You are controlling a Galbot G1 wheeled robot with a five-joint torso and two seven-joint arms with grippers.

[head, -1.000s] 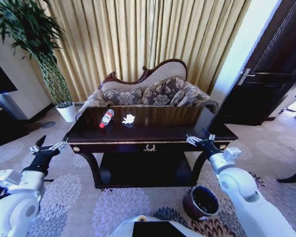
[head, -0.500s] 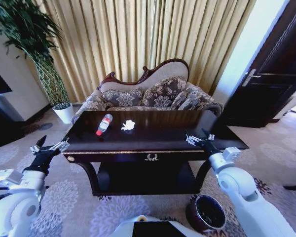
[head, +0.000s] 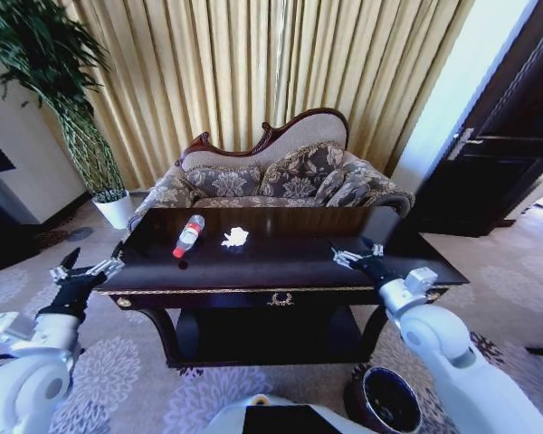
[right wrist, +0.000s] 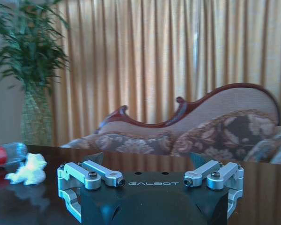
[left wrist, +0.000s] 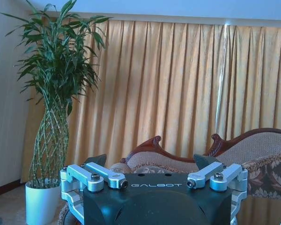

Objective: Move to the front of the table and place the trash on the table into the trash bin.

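The left gripper (head: 84,268) has its fingers (left wrist: 94,160) spread wide with nothing between them; it hangs in the air off the left end of the counter (head: 281,264), well above the level of its top. The right gripper (head: 355,254) also has its fingers (right wrist: 92,158) wide apart and empty, and it hovers low over the right part of the counter top, near the front edge.

The counter is long, dark and glossy, with a gold line along its front edge, a gold ornament at the centre of the apron, curved legs and a lower shelf. On its left half lies a small clear plastic bottle (head: 187,236) on its side, red cap pointing toward the front edge, a red band around its body. Just beside it, toward the middle, sits a crumpled white paper wad (head: 235,238), apart from the bottle. In the right wrist view the bottle (right wrist: 7,153) and the wad (right wrist: 28,170) lie close together, well away from that gripper.

The trash bin (head: 385,403) stands on the patterned carpet (head: 136,362) below the counter's right front corner; it is round, dark reddish-brown, black inside. Behind the counter are a sofa (head: 281,172), gold curtains (head: 253,72) and a tall plant in a white pot (head: 116,208).
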